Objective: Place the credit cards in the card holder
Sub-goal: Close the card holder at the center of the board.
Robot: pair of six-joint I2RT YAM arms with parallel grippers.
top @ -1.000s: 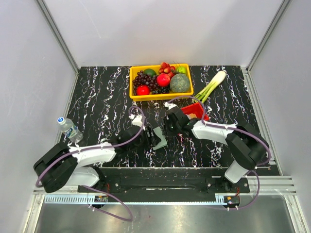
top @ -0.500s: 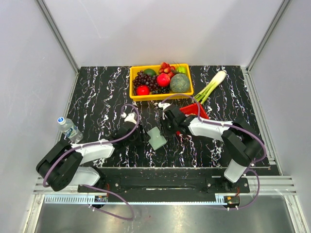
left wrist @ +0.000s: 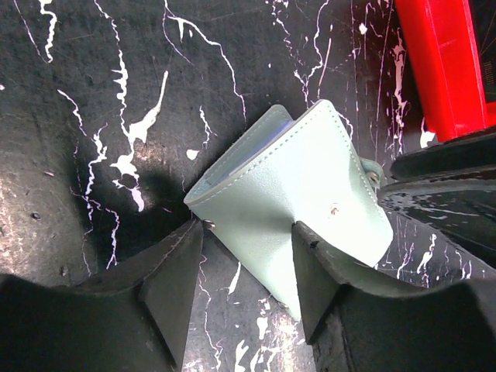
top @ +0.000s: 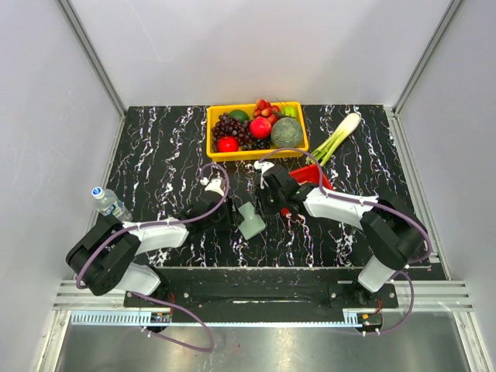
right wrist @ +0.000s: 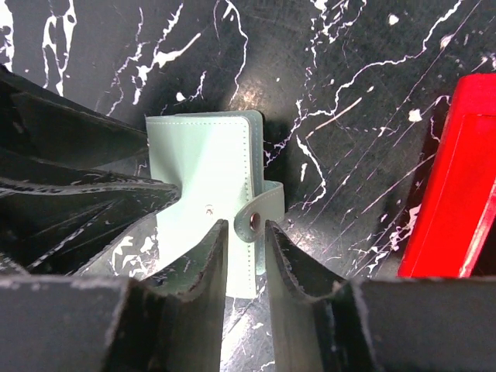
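Observation:
The card holder [top: 249, 221], a pale grey-green pouch, lies folded on the black marbled table between the two arms. In the left wrist view the card holder [left wrist: 298, 190] has its near corner between the spread fingers of my left gripper [left wrist: 248, 232], whose right finger [left wrist: 318, 271] overlaps its edge. In the right wrist view the holder's snap strap [right wrist: 252, 223] sits at the fingertips of my right gripper [right wrist: 246, 229], whose jaws stand a little apart. From above, the left gripper [top: 227, 219] is left of the holder and the right gripper [top: 263, 208] is at its upper right. The credit cards are out of view.
A red mesh basket [top: 316, 177] sits just behind the right arm, also seen as the red basket [right wrist: 457, 194] and the red basket [left wrist: 434, 62]. A yellow tray [top: 209, 132] of fruit stands at the back, a leek [top: 335, 138] beside it. A water bottle [top: 111, 204] lies at the left.
The left gripper came down and slightly leftwards at the holder, which is folded. The right jaws have opened a little at the strap. The left jaws have narrowed somewhat.

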